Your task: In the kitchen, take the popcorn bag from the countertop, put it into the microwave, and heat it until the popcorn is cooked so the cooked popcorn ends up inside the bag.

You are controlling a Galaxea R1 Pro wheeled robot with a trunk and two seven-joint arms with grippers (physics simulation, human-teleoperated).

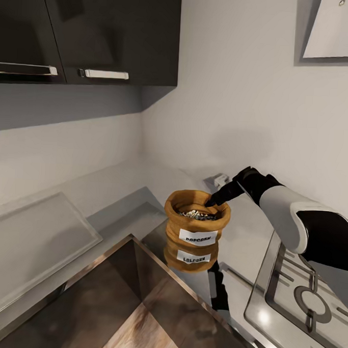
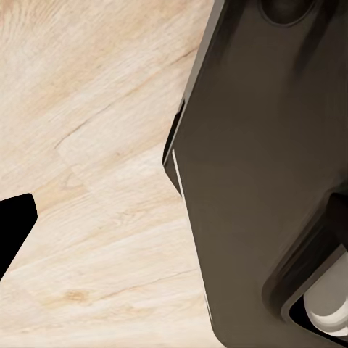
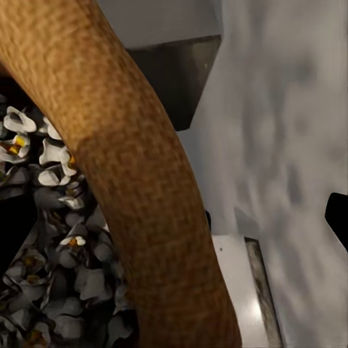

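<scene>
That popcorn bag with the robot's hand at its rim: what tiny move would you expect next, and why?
Probably closing the right gripper on the rolled rim. The right wrist view shows the rim of the popcorn bag running between the two fingers, one inside among the popcorn, one outside. The bag stands on the countertop, so gripping comes before lifting.

the popcorn bag (image 1: 196,229) stands upright in the middle of the picture, a bit to the right. it is a small tan-brown sack with a fat rolled rim and a white label that says popcorn. its top is open, and little pale popcorn (image 1: 195,213) bits fill it. it sits on the shiny grey countertop (image 1: 121,212), which mirrors the bag. up close, the popcorn (image 3: 51,239) looks whitish-grey with yellow spots.
</scene>
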